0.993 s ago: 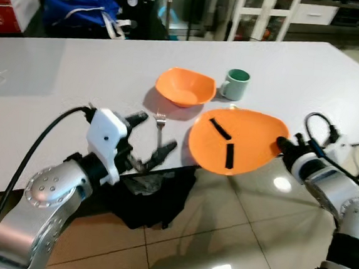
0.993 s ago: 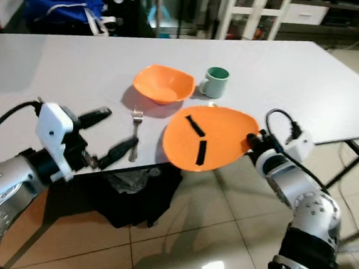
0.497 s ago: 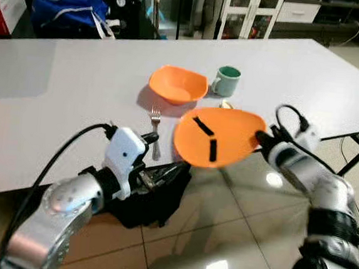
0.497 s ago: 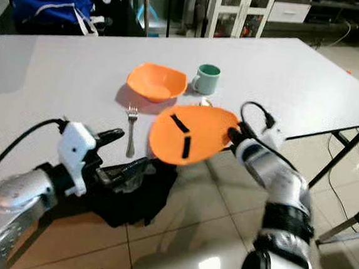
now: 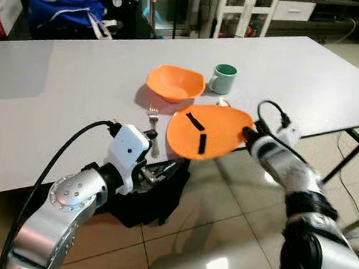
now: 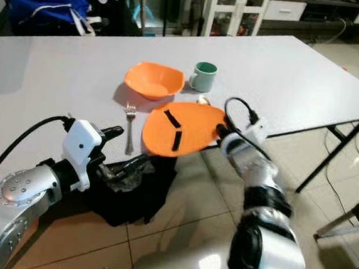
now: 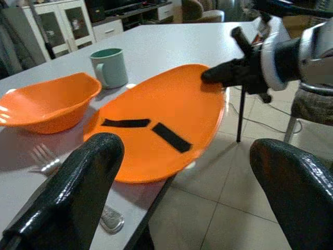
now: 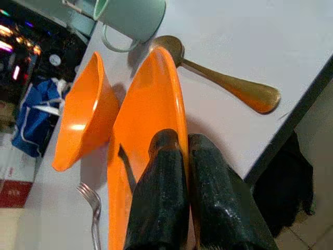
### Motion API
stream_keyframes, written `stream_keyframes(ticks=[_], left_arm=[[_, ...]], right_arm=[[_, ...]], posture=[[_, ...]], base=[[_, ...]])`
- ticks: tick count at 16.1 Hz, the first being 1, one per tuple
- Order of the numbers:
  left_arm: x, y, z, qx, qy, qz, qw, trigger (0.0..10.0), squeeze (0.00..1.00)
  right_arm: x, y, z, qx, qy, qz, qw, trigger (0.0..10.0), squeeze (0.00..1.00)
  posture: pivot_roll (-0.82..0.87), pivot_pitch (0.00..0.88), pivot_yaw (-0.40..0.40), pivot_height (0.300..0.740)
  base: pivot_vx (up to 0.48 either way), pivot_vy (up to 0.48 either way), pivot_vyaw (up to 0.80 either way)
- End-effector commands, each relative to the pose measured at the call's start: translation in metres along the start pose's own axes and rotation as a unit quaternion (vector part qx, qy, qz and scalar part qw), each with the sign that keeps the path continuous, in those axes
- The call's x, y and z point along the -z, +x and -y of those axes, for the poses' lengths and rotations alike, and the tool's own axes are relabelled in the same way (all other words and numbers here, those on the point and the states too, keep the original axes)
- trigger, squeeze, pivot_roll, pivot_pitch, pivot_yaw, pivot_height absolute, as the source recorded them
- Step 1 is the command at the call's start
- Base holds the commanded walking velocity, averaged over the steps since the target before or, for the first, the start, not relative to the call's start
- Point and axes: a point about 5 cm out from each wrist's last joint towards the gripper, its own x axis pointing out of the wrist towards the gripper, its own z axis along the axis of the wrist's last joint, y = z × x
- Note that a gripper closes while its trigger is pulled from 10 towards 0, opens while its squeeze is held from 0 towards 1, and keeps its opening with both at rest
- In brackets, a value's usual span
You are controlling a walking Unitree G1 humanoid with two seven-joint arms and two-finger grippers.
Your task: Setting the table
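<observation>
Right gripper (image 8: 179, 172) pinches rim of orange plate (image 5: 206, 131), fingers pressed either side. Plate, marked with two black strips, sits tilted over near table (image 5: 57, 92) edge. Left gripper (image 5: 159, 155) spread wide beside it, by fork (image 5: 154, 121). Spoon (image 8: 229, 83) just beyond plate; orange bowl (image 5: 174, 84) and green mug (image 5: 223, 78) further in, contents not visible.

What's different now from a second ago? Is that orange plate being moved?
Yes. The right end effector, shut on the rim of the flat orange plate, has carried it further over the white table, toward the silver fork. The left end effector stays open near the table edge. The orange bowl, green mug and fork have not moved; the camera shifted.
</observation>
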Motion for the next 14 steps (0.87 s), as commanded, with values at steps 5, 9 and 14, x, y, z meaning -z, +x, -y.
stream_keyframes(ticks=[5, 9, 14], left_arm=[[-0.008, 0.002, 0.008, 0.015, 0.001, 0.022, 1.000, 10.0, 0.00], [-0.015, 0.001, 0.011, 0.004, 0.006, 0.030, 1.000, 10.0, 0.00], [-0.030, 0.001, -0.012, -0.095, 0.017, 0.067, 0.993, 10.0, 0.00]], right_arm=[[-0.006, 0.009, -0.013, -0.010, 0.030, 0.043, 0.999, 10.0, 0.00], [-0.001, 0.014, -0.018, 0.002, 0.016, 0.045, 0.999, 10.0, 0.00], [-0.006, 0.017, -0.035, -0.017, 0.013, 0.053, 0.998, 10.0, 0.00]], posture=[[0.05, 0.050, -0.004, 0.740], [0.09, 0.110, -0.017, 0.740], [0.08, 0.136, -0.019, 0.740]], base=[[0.000, 0.000, 0.00], [0.000, 0.000, 0.00], [0.000, 0.000, 0.00]])
